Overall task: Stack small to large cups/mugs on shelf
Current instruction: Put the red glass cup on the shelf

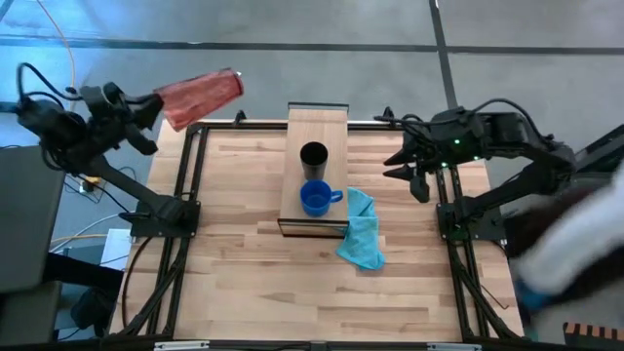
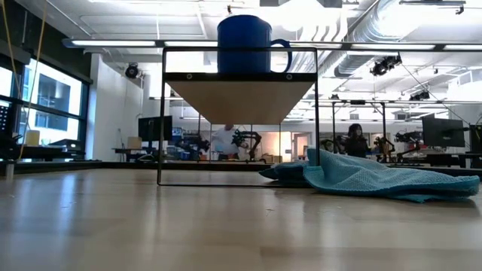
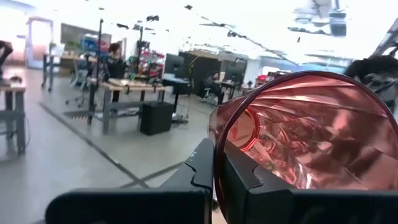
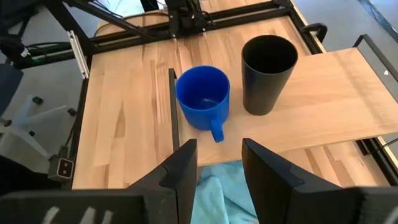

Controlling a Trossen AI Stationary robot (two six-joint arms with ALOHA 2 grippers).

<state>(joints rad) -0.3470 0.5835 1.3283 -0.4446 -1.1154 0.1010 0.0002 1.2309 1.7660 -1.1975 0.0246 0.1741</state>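
Observation:
My left gripper (image 1: 156, 105) is beyond the table's far left corner, shut on the translucent red-orange tumbler (image 1: 202, 95), which is lifted and lies about level. The black cup (image 1: 313, 156) and the blue mug (image 1: 314, 198) stand upright on the light-wood shelf (image 1: 317, 125). The mug is nearer, with its handle toward the table's right. My right gripper (image 1: 410, 172) hangs open over the table's right side. In the right wrist view its fingers point down at the light-blue cloth (image 4: 214, 186), short of the mug (image 4: 202, 96) and the black cup (image 4: 267, 71). My left gripper holds the tumbler by its rim (image 3: 216, 146), at the open end. One finger (image 3: 249, 180) is inside the tumbler and the other (image 3: 198, 167) outside, pinching the wall. The tumbler is lifted clear and lies roughly level, its base pointing away from the gripper.
The light-blue cloth (image 1: 363, 232) lies crumpled on the slatted tabletop (image 1: 244, 253), against the shelf's near right corner. Black frame rails (image 1: 185, 175) run along the table's left and right sides. A pale blurred shape (image 1: 575, 253) shows at the right edge.

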